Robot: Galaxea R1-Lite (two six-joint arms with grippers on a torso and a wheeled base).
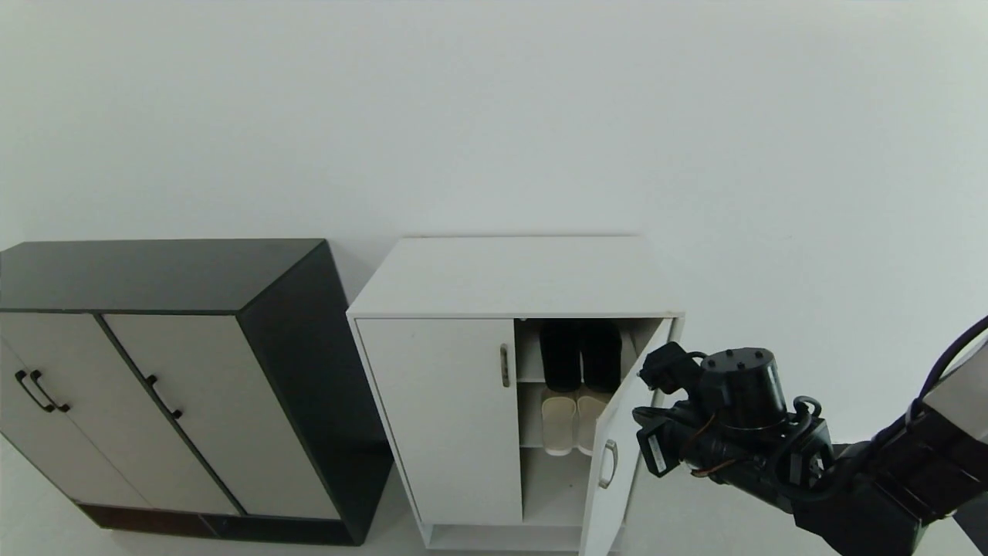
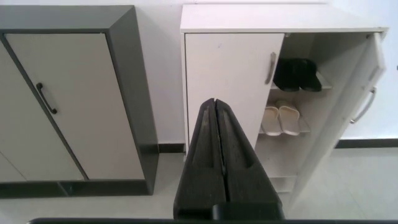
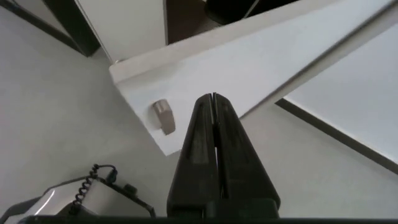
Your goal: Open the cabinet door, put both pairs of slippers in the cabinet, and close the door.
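Both pairs of slippers sit inside the white cabinet (image 1: pixel 509 278). The black slippers (image 1: pixel 580 355) are on its upper shelf, side by side with toes pointing down and out. The pale slippers (image 1: pixel 575 421) are on the shelf directly beneath them, also side by side. The cabinet's left-hand door (image 1: pixel 440 417) is shut, with its short handle (image 1: pixel 505 365) at the inner edge. The right-hand door (image 1: pixel 617 455) is swung partway out from the cabinet's right side, leaving the shelves exposed, and its curved handle (image 1: pixel 610 463) faces outward.

The right gripper (image 3: pixel 214 98) is at the outer face of that open door, on the side away from the shelves, so the door panel stands between it and the slippers. Its fingers are pressed together with nothing between them. In the right wrist view the fingertips lie just beside the door handle, over the door's edge; whether they touch the panel cannot be told.

The left gripper (image 2: pixel 214 102) is well apart from the cabinet, out in front of its shut door and pointing toward it. Its fingers are likewise clamped flat against each other and hold nothing.

A dark cabinet (image 1: pixel 154 371) with three pale doors stands just beside the white cabinet's left side. Both cabinets back against a plain wall (image 1: pixel 494 116) and rest on a light floor (image 2: pixel 348 186).
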